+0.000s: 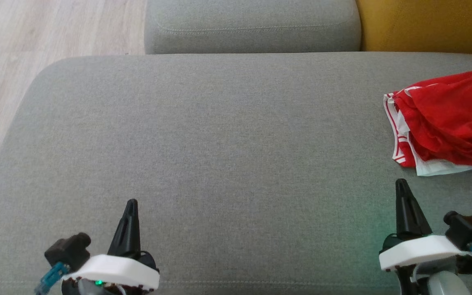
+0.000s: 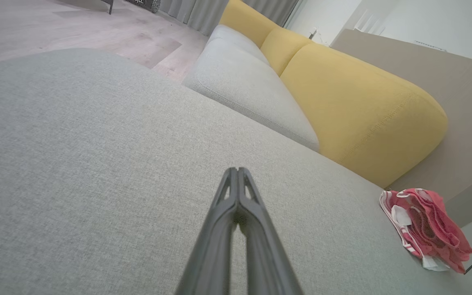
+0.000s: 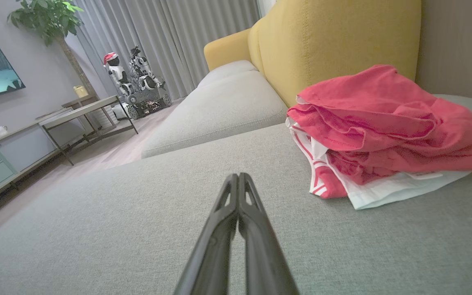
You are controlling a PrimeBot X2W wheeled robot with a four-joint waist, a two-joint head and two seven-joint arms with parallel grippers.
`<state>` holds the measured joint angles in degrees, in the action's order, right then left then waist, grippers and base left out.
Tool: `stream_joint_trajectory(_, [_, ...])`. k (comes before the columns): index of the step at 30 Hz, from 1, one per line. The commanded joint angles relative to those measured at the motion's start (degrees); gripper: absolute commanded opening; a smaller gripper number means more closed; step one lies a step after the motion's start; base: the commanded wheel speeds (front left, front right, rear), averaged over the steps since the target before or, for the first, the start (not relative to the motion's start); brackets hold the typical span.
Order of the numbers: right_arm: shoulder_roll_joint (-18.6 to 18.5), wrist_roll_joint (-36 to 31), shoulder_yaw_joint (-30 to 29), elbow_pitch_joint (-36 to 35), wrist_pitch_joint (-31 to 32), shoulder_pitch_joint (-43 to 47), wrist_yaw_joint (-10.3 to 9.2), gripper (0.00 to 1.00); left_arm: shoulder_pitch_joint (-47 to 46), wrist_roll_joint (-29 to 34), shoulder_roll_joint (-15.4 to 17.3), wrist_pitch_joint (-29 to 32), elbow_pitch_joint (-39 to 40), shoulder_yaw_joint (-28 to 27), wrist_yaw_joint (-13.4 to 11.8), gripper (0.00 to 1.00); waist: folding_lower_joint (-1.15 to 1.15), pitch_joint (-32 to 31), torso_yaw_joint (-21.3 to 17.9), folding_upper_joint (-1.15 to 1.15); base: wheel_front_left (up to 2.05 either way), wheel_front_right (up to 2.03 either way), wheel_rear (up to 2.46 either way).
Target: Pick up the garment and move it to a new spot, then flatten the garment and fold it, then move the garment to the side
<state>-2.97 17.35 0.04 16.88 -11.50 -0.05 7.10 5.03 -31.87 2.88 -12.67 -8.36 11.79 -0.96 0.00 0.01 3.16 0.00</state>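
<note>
A red garment (image 1: 449,123) with white trim lies folded in a loose pile at the far right of the grey couch seat (image 1: 219,143). It also lies at the lower right of the left wrist view as the garment (image 2: 426,229), and close ahead and to the right as the garment (image 3: 383,131). My right gripper (image 1: 401,183) is shut and empty, a short way in front of the pile and apart from it. My left gripper (image 1: 132,203) is shut and empty over the seat's near left part.
A second grey cushion (image 1: 252,24) lies beyond the seat, with a yellow backrest (image 1: 424,24) at the upper right. Wooden floor (image 1: 35,37) lies past the seat's left edge. A low table (image 3: 80,110) and toy robots (image 3: 133,78) stand across the room.
</note>
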Motion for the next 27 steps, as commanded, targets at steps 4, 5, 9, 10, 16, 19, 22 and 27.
stream_joint_trajectory(4, [-0.12, 3.44, -0.43, -2.02, 0.76, -2.76, 0.06, 0.00, -3.29, -2.89, 0.63, 0.64, 1.34, -1.45, 0.49, 0.00, 0.00, 0.00, -0.11, 0.00, 0.00, 0.00, 0.00])
stream_joint_trajectory(5, [-0.12, 4.12, -0.48, -2.03, 0.92, -2.79, 0.07, 0.00, -3.37, -3.48, 0.66, 0.77, 1.26, -1.56, 0.57, 0.00, 0.00, 0.01, -0.13, 0.00, 0.00, 0.00, 0.00])
stream_joint_trajectory(9, [-0.11, 6.85, -0.71, -2.06, 1.57, -2.92, 0.08, 0.00, -3.69, -5.84, 0.78, 1.32, 0.94, -2.00, 0.88, 0.00, 0.00, 0.01, -0.25, 0.00, 0.00, 0.00, 0.00])
stream_joint_trajectory(10, [-0.11, 7.53, -0.77, -2.07, 1.74, -2.95, 0.08, 0.00, -3.76, -6.43, 0.81, 1.46, 0.86, -2.12, 0.96, 0.00, 0.00, 0.01, -0.28, 0.00, 0.00, 0.00, 0.00])
stream_joint_trajectory(16, [-0.10, 11.62, -1.12, -2.12, 2.72, -3.14, 0.10, 0.00, -4.22, -9.94, 0.97, 2.31, 0.47, -2.82, 1.42, 0.00, 0.00, 0.02, -0.45, 0.00, 0.00, 0.00, 0.00])
stream_joint_trajectory(19, [-0.09, 13.66, -1.30, -2.14, 3.22, -3.24, 0.11, 0.00, -4.43, -11.68, 1.03, 2.74, 0.31, -3.18, 1.65, 0.00, 0.00, 0.03, -0.54, 0.00, 0.00, 0.00, 0.00])
stream_joint_trajectory(22, [-0.08, 16.39, -1.53, -2.18, 3.88, -3.37, 0.12, 0.00, -4.71, -14.00, 1.12, 3.33, 0.08, -3.68, 1.95, 0.00, 0.00, 0.03, -0.66, 0.00, 0.00, 0.00, 0.00])
stream_joint_trajectory(27, [-0.07, 19.77, -1.83, -2.22, 4.70, -3.53, 0.14, 0.00, -5.06, -16.86, 1.20, 4.08, -0.22, -4.32, 2.33, 0.00, 0.00, 0.04, -0.80, 0.00, 0.00, 0.00, 0.00])
